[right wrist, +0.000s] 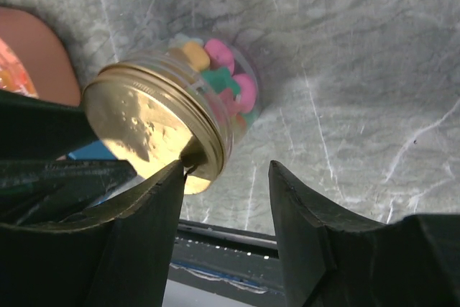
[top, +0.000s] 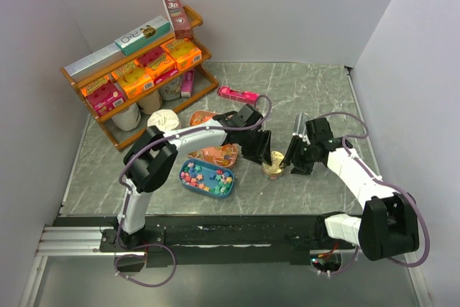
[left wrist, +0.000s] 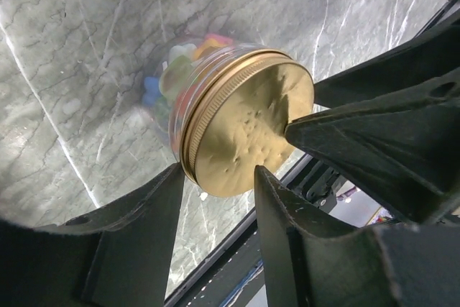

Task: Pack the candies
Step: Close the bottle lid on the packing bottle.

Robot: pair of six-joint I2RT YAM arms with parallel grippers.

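A glass jar (top: 274, 168) with a gold screw lid (left wrist: 248, 131) stands on the marble table between both grippers, with coloured candies (right wrist: 223, 77) visible inside it. More candies (top: 207, 177) lie loose in a blue oval tray (top: 181, 180). My left gripper (left wrist: 219, 177) is open, and the lid's rim sits just past its fingertips. My right gripper (right wrist: 224, 177) is also open. Its left fingertip (right wrist: 172, 177) touches the lid's edge and the jar lies outside the gap. The right arm's finger (left wrist: 359, 127) shows against the lid in the left wrist view.
An orange tray (top: 215, 154) lies beside the blue one and another (top: 203, 117) sits further back. A wooden shelf (top: 136, 70) with orange and pink boxes stands at the back left. A pink box (top: 237, 94) and a white round item (top: 164, 118) rest on the table.
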